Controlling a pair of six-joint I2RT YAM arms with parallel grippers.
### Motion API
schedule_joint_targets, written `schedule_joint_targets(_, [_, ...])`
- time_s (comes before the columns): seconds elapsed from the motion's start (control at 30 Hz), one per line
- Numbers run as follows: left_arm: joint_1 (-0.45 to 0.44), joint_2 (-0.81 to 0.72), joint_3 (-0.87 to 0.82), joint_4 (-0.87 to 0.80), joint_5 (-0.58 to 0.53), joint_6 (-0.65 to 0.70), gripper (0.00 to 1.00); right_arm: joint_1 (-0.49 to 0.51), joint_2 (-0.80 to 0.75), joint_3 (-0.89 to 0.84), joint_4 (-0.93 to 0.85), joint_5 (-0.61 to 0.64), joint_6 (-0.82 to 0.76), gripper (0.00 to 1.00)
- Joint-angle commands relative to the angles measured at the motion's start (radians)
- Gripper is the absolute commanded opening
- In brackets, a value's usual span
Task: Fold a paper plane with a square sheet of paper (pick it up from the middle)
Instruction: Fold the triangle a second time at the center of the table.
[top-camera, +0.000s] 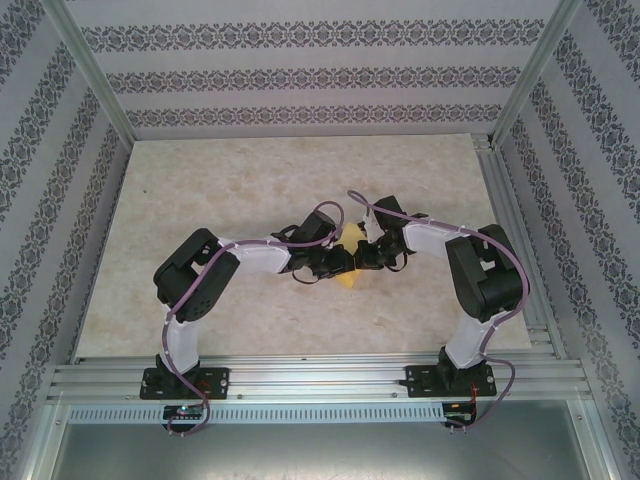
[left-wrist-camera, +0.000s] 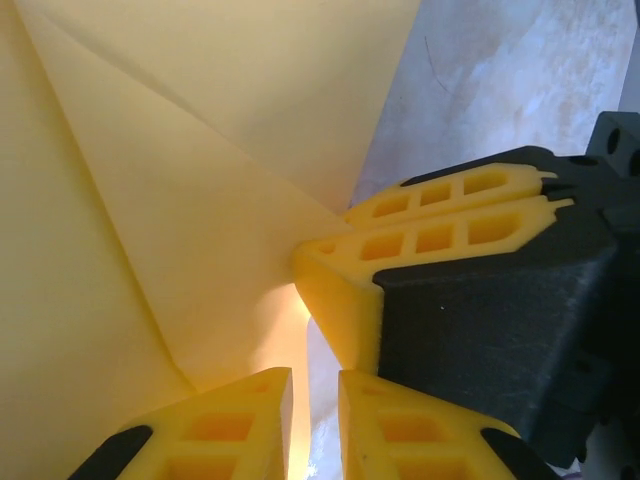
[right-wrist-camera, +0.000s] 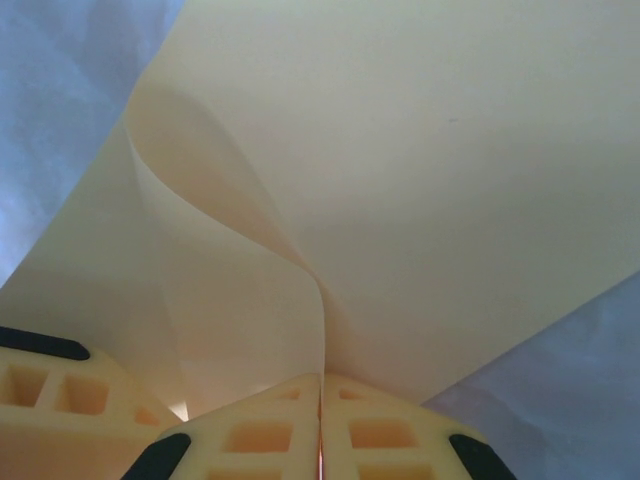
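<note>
top external view: one sheet, two end effectors meeting on it

top external shows two arms, the left arm (top-camera: 255, 258) and the right arm (top-camera: 430, 240), reaching inward so that they meet near the middle of the bench (top-camera: 200, 190). one pale-yellow sheet of paper (top-camera: 346, 280) lies between them, mostly covered, with yellow showing above and below the left end effector (top-camera: 340, 262) and the right end effector (top-camera: 366, 256). the two sit just beside each other.

left wrist has the sheet of paper (left-wrist-camera: 200, 200) across the upper left, with two straight creases counted: one slanting down to the right, one running steeply down to the near fingers. the left end effector (left-wrist-camera: 313, 400) has two yellow fingers at the bottom edge, standing a narrow gap apart. the paper's lit edge runs down into that gap, but i cannot tell whether it is pinched. the right end effector (left-wrist-camera: 335, 240) comes in from the right, its two fingers pressed together on a corner of the sheet. pale bench (left-wrist-camera: 500, 80) shows beyond.

right wrist shows the right end effector (right-wrist-camera: 320, 390) closed tight, two fingers meeting along one thin seam with the sheet of paper (right-wrist-camera: 400, 180) rising out of it. one soft curl of paper bends up from the seam to the left. bench (right-wrist-camera: 60, 60) shows at the upper left and lower right corners.
</note>
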Motion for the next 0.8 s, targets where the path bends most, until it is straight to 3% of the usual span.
schedule_joint_targets(0.0, [-0.015,0.006,0.018,-0.012,0.012,0.015,0.21,-0.006,0.022,0.022,0.003,0.025,-0.021,0.08])
schedule_joint_targets(0.77, [-0.025,0.053,0.006,-0.066,-0.033,0.003,0.14,-0.007,0.025,0.021,0.003,0.024,-0.014,0.09])
